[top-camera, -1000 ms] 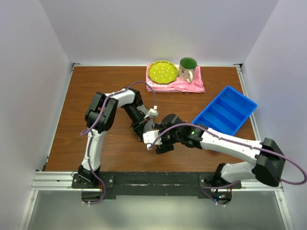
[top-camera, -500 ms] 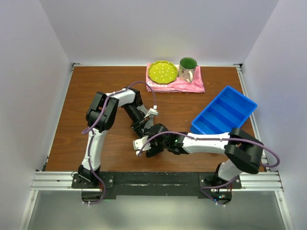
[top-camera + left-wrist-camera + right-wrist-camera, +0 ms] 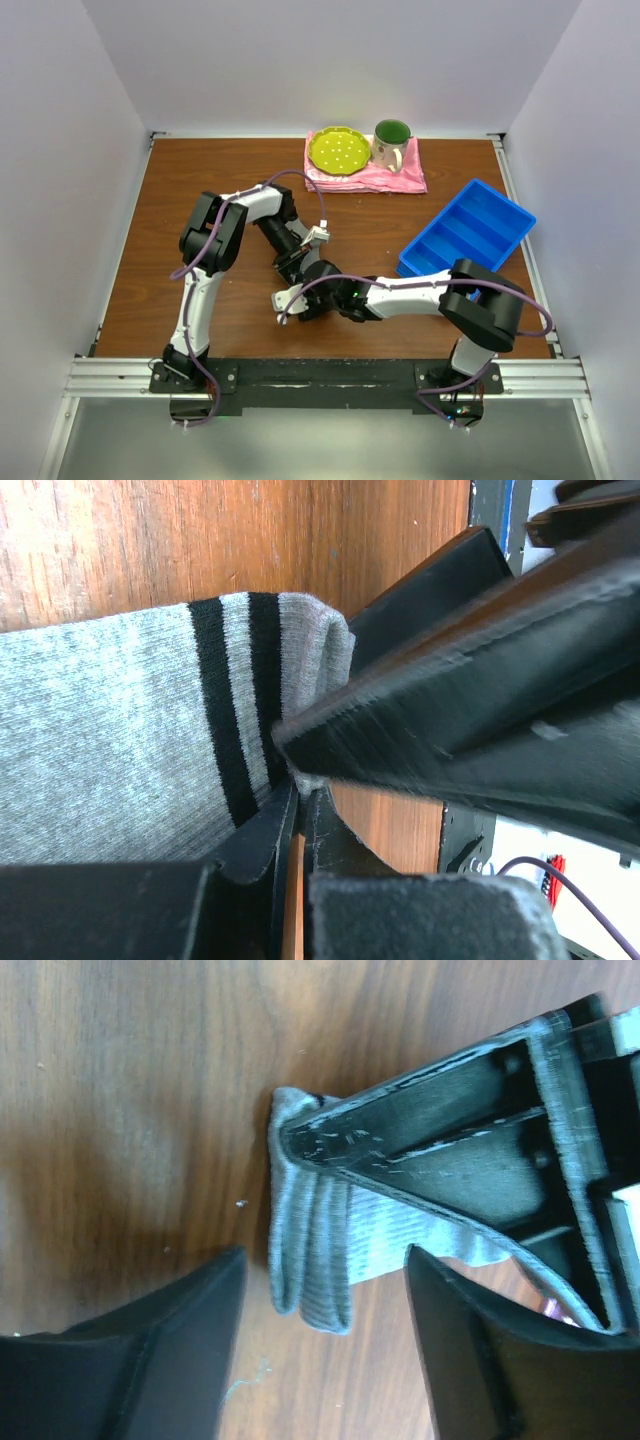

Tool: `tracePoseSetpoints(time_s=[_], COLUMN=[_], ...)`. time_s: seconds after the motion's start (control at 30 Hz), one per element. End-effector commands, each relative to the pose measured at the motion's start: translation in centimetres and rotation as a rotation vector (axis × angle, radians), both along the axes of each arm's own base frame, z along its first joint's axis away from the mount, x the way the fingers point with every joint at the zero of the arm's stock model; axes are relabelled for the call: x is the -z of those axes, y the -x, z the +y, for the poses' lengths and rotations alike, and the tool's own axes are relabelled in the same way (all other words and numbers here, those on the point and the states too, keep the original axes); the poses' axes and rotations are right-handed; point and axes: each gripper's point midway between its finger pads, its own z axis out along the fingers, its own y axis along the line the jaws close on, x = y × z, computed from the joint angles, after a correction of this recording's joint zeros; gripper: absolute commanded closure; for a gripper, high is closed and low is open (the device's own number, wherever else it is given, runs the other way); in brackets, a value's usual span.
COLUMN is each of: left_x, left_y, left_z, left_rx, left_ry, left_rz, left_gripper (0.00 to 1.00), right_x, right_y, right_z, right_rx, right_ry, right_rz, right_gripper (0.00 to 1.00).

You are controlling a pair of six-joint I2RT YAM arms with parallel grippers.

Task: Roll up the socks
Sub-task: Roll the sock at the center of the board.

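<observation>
The grey sock (image 3: 110,740), with two dark stripes near its cuff, lies on the wooden table. In the top view only a pale bit of it (image 3: 284,301) shows between the two grippers. My left gripper (image 3: 298,800) is shut on the sock's edge just past the stripes; it also shows in the top view (image 3: 292,268). In the right wrist view the sock's folded layers (image 3: 310,1260) hang below the left gripper's finger (image 3: 430,1150). My right gripper (image 3: 325,1270) is open, its jaws on either side of the folded end without touching it. It sits near the table's front (image 3: 300,303).
A blue divided tray (image 3: 470,232) stands at the right. A pink cloth (image 3: 400,182) at the back carries a green plate (image 3: 338,150) and a green-lined mug (image 3: 391,145). The right arm's elbow (image 3: 480,300) is folded near the front right.
My right gripper has moved left to the sock's end and its arm has folded at the elbow. The left arm has stayed in place.
</observation>
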Motion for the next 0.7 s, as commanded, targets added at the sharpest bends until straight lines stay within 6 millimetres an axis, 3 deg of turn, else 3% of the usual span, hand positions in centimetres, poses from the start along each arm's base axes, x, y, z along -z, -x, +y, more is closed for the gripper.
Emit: tracePoseSetpoints(time_s=[0.0, 0.13, 0.2, 0.33, 0.5, 0.6, 0.67], left_x=[1.1, 0.8, 0.7, 0.1, -0.6, -1.1, -1.4], left_y=[-1.7, -1.9, -2.0, -2.0, -2.2, -2.5, -2.6], left_z=[0.4, 0.5, 0.6, 0.7, 0.9, 1.0, 0.8], left_rx=[0.024, 0.025, 0.023, 0.028, 0.043, 0.043, 0.044], left_ry=[0.005, 0.012, 0.011, 0.021, 0.033, 0.042, 0.053], left_rz=[-0.098, -0.112, -0.117, -0.136, -0.177, -0.198, -0.214], left_gripper=[1.00, 1.00, 1.00, 0.98, 0.80, 0.69, 0.64], right_x=[-1.0, -0.1, 0.4, 0.6, 1.1, 1.2, 1.2], right_y=[-0.1, 0.0, 0.1, 0.2, 0.4, 0.4, 0.4], right_z=[1.6, 1.4, 1.3, 1.4, 1.5, 1.6, 1.6], right_rx=[-0.004, 0.001, 0.005, 0.008, 0.011, 0.017, 0.016], right_ry=[-0.044, -0.021, -0.005, 0.002, 0.009, 0.010, 0.007], right_rz=[0.006, 0.026, 0.037, 0.058, 0.083, 0.093, 0.098], right_gripper=[0.38, 0.44, 0.54, 0.62, 0.92, 1.00, 1.00])
